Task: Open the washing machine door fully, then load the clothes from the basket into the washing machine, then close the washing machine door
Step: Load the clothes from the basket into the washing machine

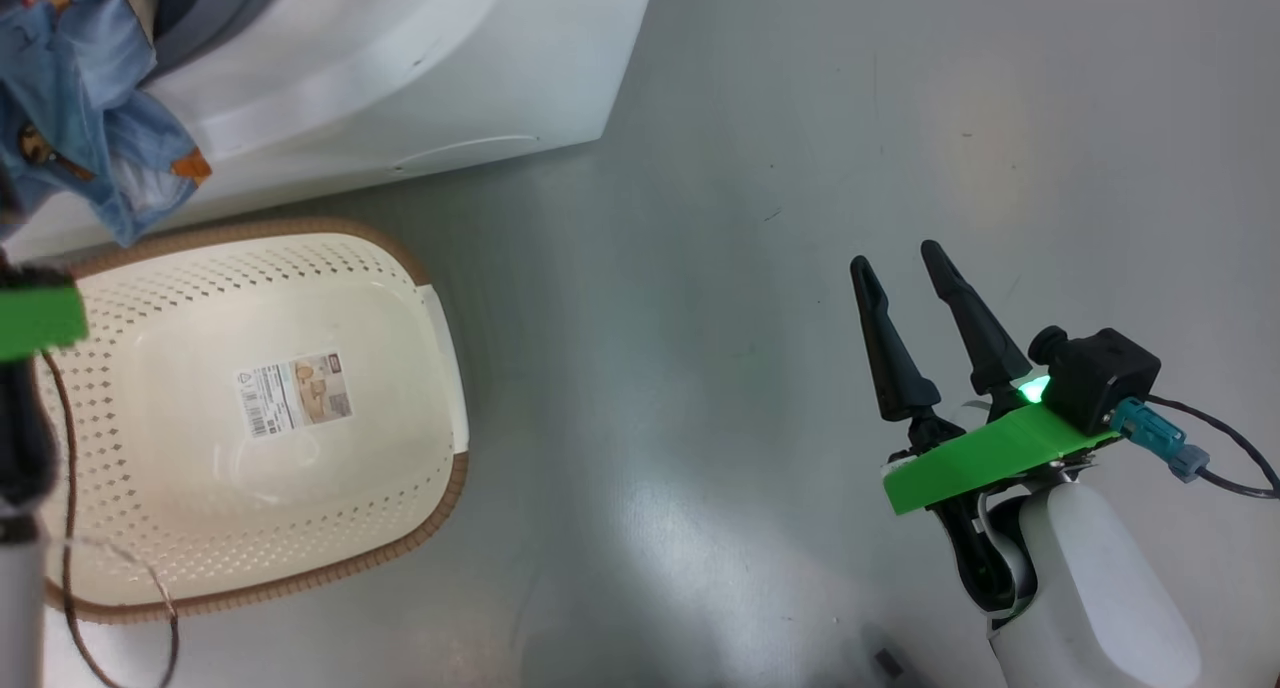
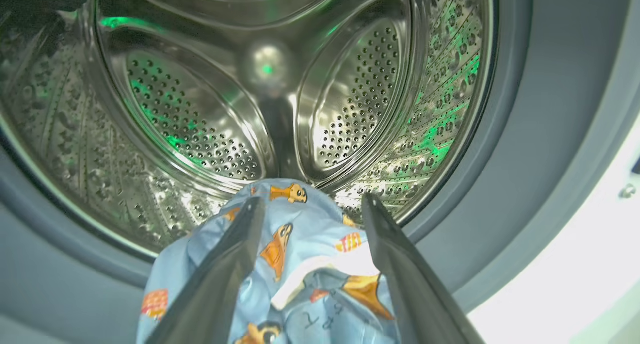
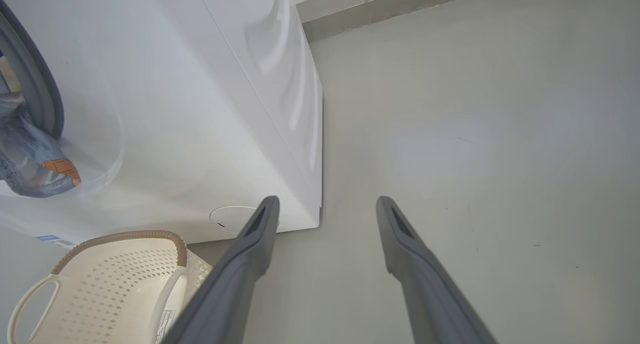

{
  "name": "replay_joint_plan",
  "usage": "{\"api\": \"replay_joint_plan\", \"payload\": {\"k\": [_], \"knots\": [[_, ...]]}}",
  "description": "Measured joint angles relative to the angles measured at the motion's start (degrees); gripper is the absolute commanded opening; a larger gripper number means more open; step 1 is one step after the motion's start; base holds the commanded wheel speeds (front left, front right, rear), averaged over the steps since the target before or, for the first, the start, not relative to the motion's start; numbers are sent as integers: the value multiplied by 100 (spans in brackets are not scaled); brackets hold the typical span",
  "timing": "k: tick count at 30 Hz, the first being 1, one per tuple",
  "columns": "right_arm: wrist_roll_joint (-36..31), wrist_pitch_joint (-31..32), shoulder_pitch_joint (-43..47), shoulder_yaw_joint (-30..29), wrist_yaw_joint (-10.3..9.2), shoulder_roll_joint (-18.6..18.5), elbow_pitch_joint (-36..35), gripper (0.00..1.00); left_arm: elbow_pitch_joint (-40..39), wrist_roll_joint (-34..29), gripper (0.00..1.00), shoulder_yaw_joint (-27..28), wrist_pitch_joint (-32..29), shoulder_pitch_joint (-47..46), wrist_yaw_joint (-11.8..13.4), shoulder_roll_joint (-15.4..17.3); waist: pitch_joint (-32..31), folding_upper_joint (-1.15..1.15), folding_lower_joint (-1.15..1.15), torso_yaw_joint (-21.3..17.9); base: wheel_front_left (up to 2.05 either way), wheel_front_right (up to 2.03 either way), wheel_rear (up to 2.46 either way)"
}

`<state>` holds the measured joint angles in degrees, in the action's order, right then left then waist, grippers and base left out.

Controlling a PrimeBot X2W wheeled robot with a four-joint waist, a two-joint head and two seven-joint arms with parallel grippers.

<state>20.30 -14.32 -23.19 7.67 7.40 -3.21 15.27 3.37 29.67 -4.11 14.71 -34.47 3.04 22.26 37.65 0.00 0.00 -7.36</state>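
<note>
Left gripper is right at the mouth of the washing machine, pointing into the steel drum. Its two fingers stand wide apart, as wide as the other gripper's. The clothes, light blue with little orange figures, sit bunched between those fingers and spill below them, reaching the drum's lower lip. The fabric lies against the inner faces, but the jaws aren't pinching it. Grey gasket rings the opening.

From the head view, the blue bundle hangs over the front of the machine's opening, above the basket. That basket sits on the floor just in front of the washer, with its label sticker showing on the bare bottom.

Over to the right gripper: well off to the side above the grey floor, fingers spread, nothing between them, touching nothing. Its wrist view has the washer's white corner and round service cap just beyond the left fingertip.
</note>
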Motion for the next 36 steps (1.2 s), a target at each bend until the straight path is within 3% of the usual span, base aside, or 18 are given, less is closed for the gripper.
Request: {"api": "replay_joint_plan", "payload": {"k": [12, 23, 36], "knots": [[-13, 0, 0, 1, 0, -2, 4, 100, -494, -531, 100, 659, 0, 1230, 63, -614, -20, 0, 0, 51, 0, 0, 0], [-14, 0, -1, 79, 0, -2, 21, 100, -330, -1021, 100, 1079, -1, 1984, -287, -1151, -50, 0, 0, -3, 0, 0, 0], [-14, 0, 0, 110, 0, -2, 51, 100, -13, -1501, 100, 1418, -1, 2672, -595, -1535, -90, 0, 0, -62, 0, 0, 0]]}}
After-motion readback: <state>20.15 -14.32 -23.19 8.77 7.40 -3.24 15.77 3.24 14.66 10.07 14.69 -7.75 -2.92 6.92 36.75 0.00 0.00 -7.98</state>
